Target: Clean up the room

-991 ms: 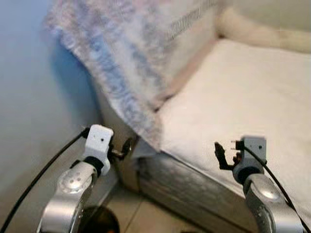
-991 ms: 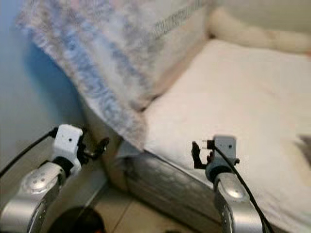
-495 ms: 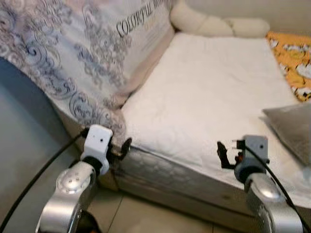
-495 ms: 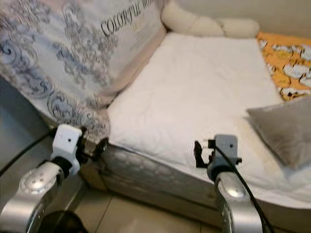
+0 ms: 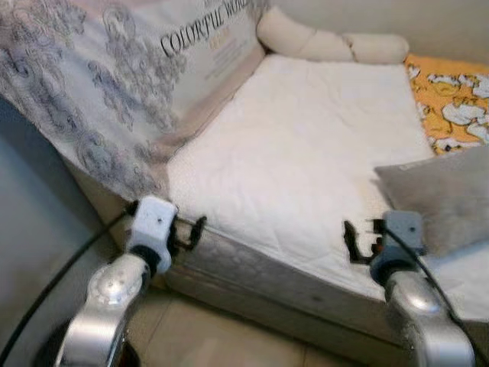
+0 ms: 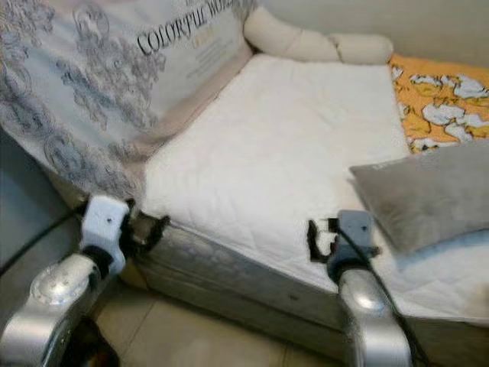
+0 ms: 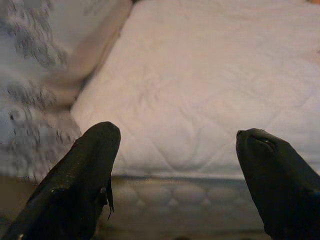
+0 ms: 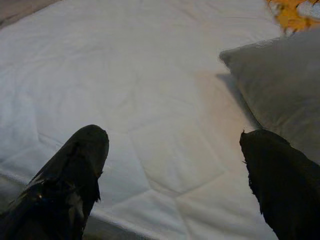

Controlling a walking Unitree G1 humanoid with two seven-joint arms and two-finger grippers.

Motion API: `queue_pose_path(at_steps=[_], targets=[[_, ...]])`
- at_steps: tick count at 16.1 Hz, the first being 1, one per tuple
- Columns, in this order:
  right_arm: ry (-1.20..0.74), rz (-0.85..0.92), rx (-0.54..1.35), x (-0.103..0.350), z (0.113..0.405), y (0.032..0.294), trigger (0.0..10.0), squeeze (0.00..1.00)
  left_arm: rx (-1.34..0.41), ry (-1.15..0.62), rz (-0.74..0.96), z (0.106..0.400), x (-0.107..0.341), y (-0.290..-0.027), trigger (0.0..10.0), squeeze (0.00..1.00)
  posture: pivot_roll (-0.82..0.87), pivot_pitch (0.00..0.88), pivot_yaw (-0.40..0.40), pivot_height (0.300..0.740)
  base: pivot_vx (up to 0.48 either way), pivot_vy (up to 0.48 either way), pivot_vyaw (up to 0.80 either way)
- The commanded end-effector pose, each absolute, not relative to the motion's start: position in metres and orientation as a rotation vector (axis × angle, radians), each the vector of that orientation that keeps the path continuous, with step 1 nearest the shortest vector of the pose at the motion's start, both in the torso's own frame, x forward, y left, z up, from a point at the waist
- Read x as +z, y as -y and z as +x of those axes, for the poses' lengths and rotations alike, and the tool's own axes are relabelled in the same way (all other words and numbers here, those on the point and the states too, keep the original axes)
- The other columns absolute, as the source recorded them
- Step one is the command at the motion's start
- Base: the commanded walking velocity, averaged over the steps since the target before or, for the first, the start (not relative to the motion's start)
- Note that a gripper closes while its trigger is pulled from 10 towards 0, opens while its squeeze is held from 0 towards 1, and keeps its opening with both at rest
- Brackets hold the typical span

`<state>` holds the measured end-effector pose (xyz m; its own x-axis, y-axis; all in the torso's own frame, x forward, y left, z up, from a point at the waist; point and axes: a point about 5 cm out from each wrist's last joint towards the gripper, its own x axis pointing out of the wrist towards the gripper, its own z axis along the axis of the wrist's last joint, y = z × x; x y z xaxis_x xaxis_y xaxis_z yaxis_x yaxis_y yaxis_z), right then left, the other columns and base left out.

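**Robot faces the bed, both end effectors released**

Over the last second the head views have swung from a blurred close look at the patterned cover and the wall to a clearer, wider look along the bed; that is the camera turning, since both arms sit in the same places in the frame as before.

The bed (image 5: 306, 160) carries a white quilted mattress pad. A patterned cover (image 5: 114, 99) with printed lettering drapes over its left side. A cream bolster (image 5: 328, 44) lies along the far end, an orange printed cloth (image 5: 451, 99) at the far right, and a grey pillow (image 5: 443, 199) rests on the mattress at the right.

The left end effector (image 7: 175, 145) hovers at the bed's near left corner, fingers spread and empty. The right end effector (image 8: 172, 150) hovers over the near edge beside the grey pillow, also spread and empty.
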<state>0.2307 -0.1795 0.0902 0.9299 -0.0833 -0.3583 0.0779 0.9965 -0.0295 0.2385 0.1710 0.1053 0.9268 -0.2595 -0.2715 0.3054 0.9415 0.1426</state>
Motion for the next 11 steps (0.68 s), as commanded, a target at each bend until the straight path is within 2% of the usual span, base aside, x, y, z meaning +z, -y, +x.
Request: queue_pose_path(at_steps=[1, 5, 6, 8, 11], targets=[[-0.351, -0.03, -0.106, 0.092, 0.233, 0.182, 10.0, 0.0, -0.248, -0.217, 0.195, 0.245, 0.11, -0.172, 10.0, 0.0, -0.08, 0.0, 0.036, 0.74, 0.0, 0.0, -0.75], [-0.305, -0.051, -0.141, 0.097, 0.243, 0.184, 10.0, 0.0, -0.19, -0.165, 0.135, 0.259, 0.117, -0.173, 10.0, 0.0, -0.08, 0.0, 0.038, 0.74, 0.0, 0.0, -0.69], [-0.287, -0.038, -0.126, 0.099, 0.248, 0.181, 10.0, 0.0, -0.161, -0.16, 0.104, 0.261, 0.118, -0.175, 10.0, 0.0, -0.08, 0.0, 0.038, 0.74, 0.0, 0.0, 0.0], [-0.25, -0.025, -0.052, 0.105, 0.25, 0.171, 10.0, 0.0, -0.167, -0.154, 0.102, 0.262, 0.118, -0.176, 10.0, 0.0, -0.07, 0.0, 0.034, 0.74, 0.345, 0.0, 0.0], [-0.247, -0.033, -0.066, 0.102, 0.255, 0.171, 10.0, 0.0, -0.173, -0.15, 0.128, 0.265, 0.12, -0.176, 10.0, 0.0, -0.07, 0.0, 0.03, 0.74, 0.376, 0.0, 0.0]])
